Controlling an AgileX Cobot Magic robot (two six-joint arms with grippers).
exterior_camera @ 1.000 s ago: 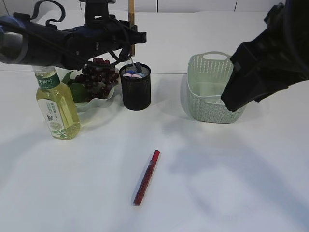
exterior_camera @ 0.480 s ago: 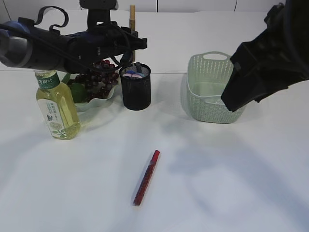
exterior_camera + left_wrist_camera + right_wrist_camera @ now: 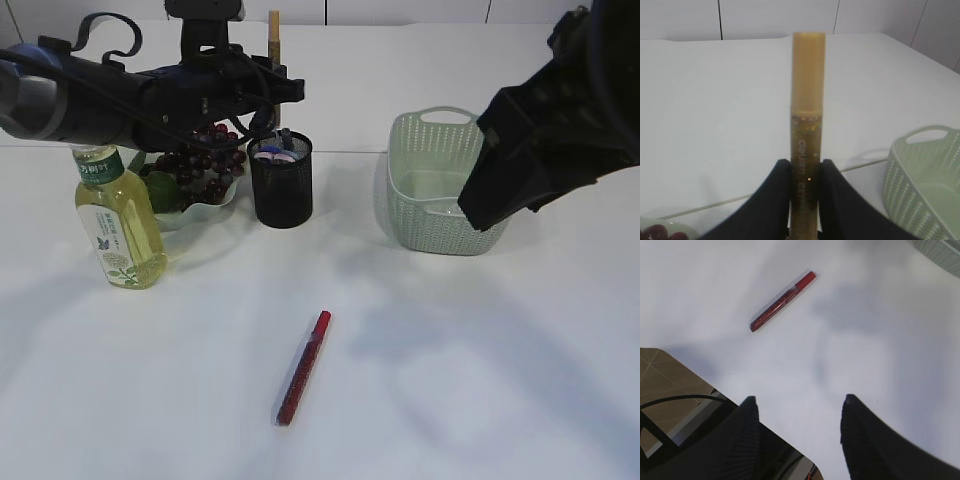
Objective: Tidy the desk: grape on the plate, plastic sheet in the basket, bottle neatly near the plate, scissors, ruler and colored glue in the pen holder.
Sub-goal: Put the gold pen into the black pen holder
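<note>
Left arm extended across the back of the bench [image 3: 450,400], above the pen holder [image 3: 280,185]. Left fingers [image 3: 835,205] clamped on a gold glue stick [image 3: 807,100], held upright, cap at top, lower end hidden between the fingers in the left wrist view. In the exterior view, top of that glue stick [image 3: 273,25] visible above the arm, directly over the pen holder.

Pen holder: black mesh, upright, already containing several items with red, white and blue tops; individual items too small to identify.

Grapes [image 3: 200,165] resting on the plate [image 3: 215,212], just left of the pen holder. Bottle [image 3: 118,225] of yellow liquid, white cap, upright, in front of and just beside the plate.

Basket [image 3: 430,200]: pale green, at right rear, well apart from the pen holder. Contents not discernible.

Red glue stick [image 3: 303,367] lying flat on the bench near the front centre, apart from everything else; also seen in the right wrist view [image 3: 783,301].

Right arm raised at the right edge, near the basket. Right fingers [image 3: 860,440] apart, nothing between them, bare bench below.
</note>
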